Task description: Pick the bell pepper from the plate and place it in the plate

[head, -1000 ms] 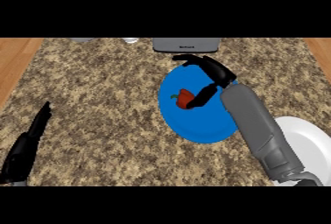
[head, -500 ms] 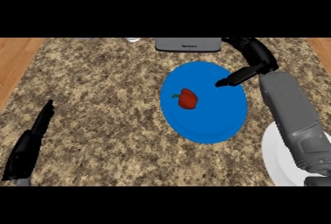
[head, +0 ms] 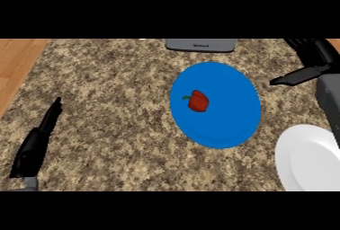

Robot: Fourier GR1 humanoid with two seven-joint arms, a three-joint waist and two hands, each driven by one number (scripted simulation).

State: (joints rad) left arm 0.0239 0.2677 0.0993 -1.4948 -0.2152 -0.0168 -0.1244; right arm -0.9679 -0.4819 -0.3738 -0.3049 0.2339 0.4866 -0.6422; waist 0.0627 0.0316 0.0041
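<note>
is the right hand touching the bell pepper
Apart. Head view shows the right hand beyond the blue plate's right edge, bare plate between it and the bell pepper.

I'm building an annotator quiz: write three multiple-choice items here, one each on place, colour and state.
1. The bell pepper lies: A) on the blue plate B) on the white plate C) on bare counter
2. The plate at lower right is: A) blue B) white C) grey
3. The right hand is: A) shut on the pepper B) open, holding nothing C) pressing the plate
Key: 1A, it sits inside the blue rim; 2B, it shows white; 3B, uncurled, apart from the pepper.
</note>
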